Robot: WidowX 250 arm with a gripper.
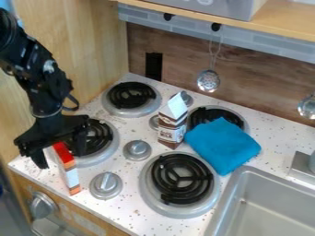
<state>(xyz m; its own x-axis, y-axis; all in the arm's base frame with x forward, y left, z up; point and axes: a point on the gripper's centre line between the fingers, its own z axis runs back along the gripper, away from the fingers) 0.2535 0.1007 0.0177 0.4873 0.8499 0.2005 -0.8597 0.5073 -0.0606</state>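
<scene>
Hanging wide open and empty, the gripper (61, 159) is by a box (71, 175). That box stands near the counter's (137, 211) front edge, beside a burner (100, 137)

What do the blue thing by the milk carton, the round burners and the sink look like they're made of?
The blue piece looks like soft, matte cloth, judging by its folded edges and rounded corners. The burners' black coils seem to be metal or dark plastic; their slight sheen fits either. The sink is probably brushed metal, given its even grey, softly shining walls.
</scene>
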